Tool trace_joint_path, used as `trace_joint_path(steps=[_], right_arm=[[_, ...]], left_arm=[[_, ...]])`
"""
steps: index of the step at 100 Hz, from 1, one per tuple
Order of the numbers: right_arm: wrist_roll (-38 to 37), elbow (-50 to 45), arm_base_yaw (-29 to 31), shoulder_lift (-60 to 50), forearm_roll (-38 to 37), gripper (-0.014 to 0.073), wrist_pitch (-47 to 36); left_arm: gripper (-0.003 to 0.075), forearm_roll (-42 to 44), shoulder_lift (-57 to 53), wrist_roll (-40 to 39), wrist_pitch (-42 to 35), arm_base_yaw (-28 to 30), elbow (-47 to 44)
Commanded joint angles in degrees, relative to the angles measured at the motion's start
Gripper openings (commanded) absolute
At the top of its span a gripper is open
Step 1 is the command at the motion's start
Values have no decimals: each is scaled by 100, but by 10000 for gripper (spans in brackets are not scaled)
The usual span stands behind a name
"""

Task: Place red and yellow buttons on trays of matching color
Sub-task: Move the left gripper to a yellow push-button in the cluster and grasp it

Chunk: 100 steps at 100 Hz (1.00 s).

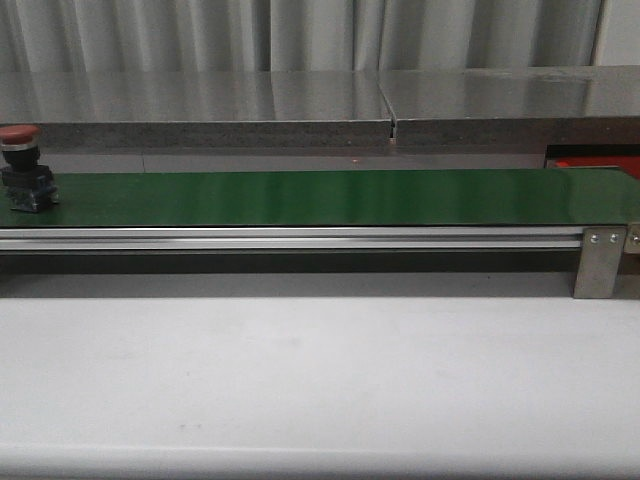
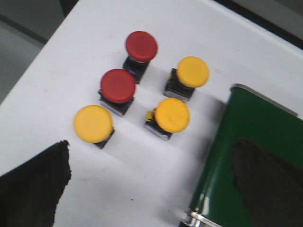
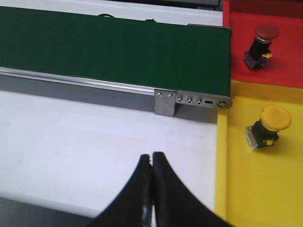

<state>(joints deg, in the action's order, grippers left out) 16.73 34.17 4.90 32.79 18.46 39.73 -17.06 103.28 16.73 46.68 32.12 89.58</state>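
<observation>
Belt (image 1: 330, 197) carries one red button (image 1: 22, 168) in front view; wrist views alone show left end effector (image 2: 151, 175) open over five buttons, right end effector (image 3: 152, 163) closed, empty.

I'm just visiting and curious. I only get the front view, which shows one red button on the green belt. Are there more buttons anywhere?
Observer: Yes. The left wrist view shows two red buttons and three yellow buttons on the white table by the belt.
Operator: Any sorted already?
Observer: A lone red button stands on the red tray.
Operator: And yellow?
Observer: A lone yellow button stands on the yellow tray.
Operator: Is the right gripper holding anything?
Observer: No, the right gripper is shut and empty.
</observation>
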Motion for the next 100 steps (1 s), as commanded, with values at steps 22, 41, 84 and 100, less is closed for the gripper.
trace_joint_path(steps=[22,41,84,100], right_arm=[[16,152,-6,-5,61,-67,-384],[16,152,-6,-5,61,-67,-384],[16,152,-6,-5,61,-67,-384],[16,152,-6,-5,61,-67,-384]], left_arm=[[649,-63,364,189,-478,415,133],[649,-89,744,448,-764,428,133],[648,-336,1250,937,-1370,428,230],[637,-398,1578,937,-1145,387,610]])
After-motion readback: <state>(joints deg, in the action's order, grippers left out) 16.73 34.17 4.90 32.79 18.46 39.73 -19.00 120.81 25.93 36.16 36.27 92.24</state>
